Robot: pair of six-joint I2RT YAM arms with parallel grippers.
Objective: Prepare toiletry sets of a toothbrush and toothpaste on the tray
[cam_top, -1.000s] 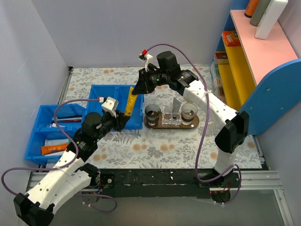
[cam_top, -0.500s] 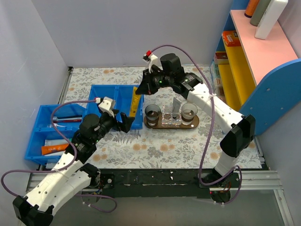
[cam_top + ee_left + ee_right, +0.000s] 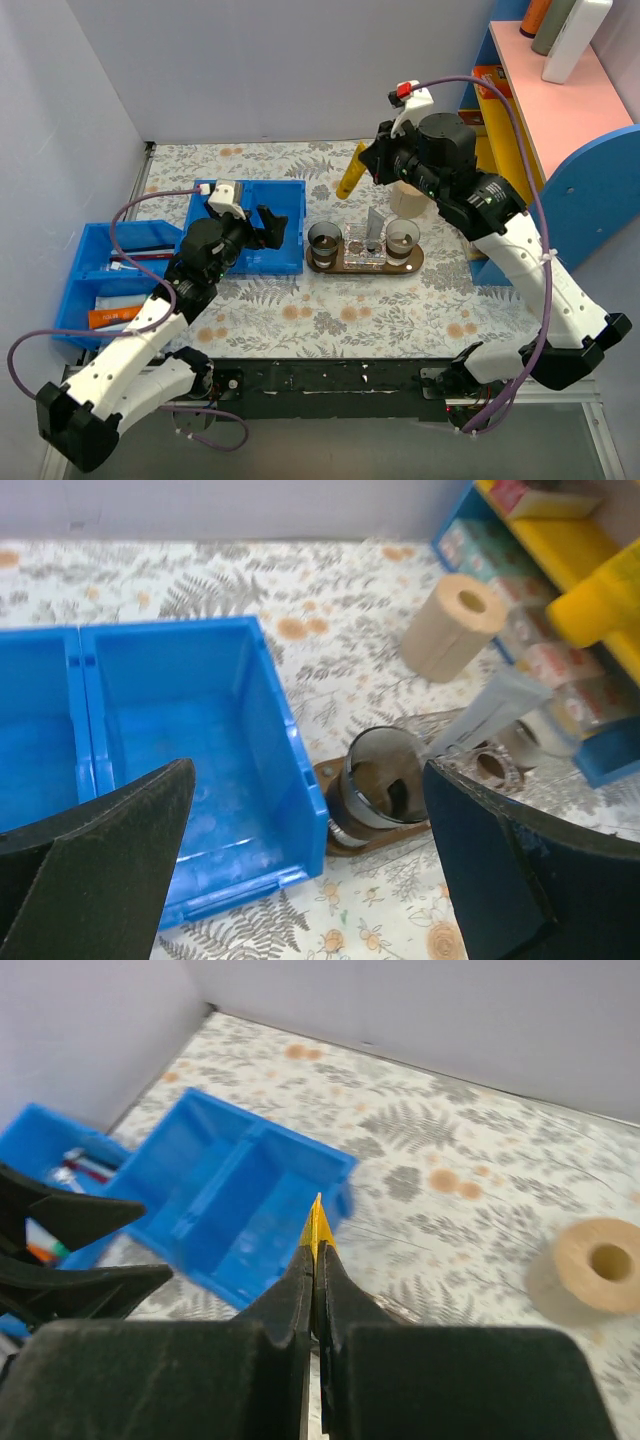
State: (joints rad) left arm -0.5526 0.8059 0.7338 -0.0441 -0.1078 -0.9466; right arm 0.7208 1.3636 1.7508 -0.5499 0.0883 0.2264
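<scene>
Lifted off the bin point(image 3: 290, 262), toothpaste point(image 3: 350, 172) sits in right pincer point(image 3: 367, 162).

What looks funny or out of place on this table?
The yellow toothpaste hangs tilted in the air, pinched in the right gripper, not on the tray. A tan roll also sits on the table behind the tray and seems unrelated to the toiletry sets.

The worktop point(image 3: 330, 310) is covered with a pale cloth printed with ferns and orange blossoms. The dark brown tray point(image 3: 416, 262) is laid near its middle. A divided blue bin point(image 3: 288, 215) is set just beside the tray's left end, and a second blue bin point(image 3: 95, 290) is placed at the left edge. A cardboard roll point(image 3: 405, 200) is stood on end just behind the tray.
</scene>
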